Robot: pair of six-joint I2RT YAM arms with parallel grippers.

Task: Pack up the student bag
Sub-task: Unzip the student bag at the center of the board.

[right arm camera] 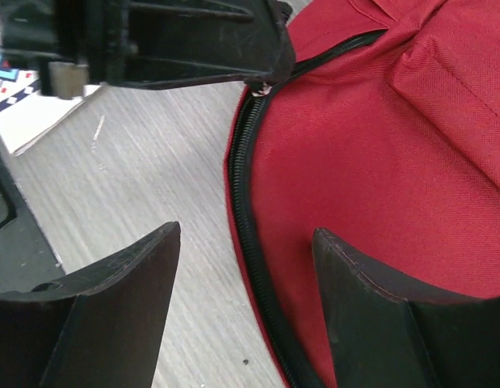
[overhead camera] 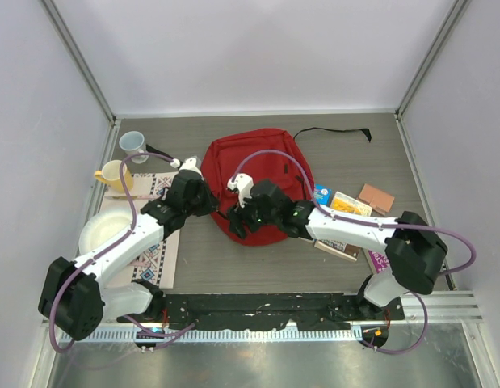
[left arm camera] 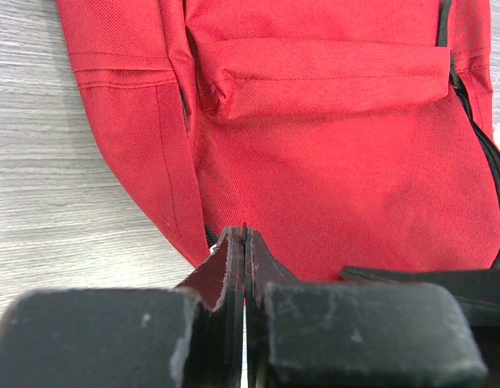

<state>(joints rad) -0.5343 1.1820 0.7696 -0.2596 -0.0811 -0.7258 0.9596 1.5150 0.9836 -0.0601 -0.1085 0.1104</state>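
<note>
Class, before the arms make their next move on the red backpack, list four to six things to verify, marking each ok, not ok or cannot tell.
1. Left tool shut at the backpack's edge: ok.
2. Left tool actually gripping anything: cannot tell.
3. Right tool open, straddling the zipper: ok.
4. Zipper open enough for packing: not ok, visible stretch looks closed.
5. Books lying outside, right of the backpack: ok.
</note>
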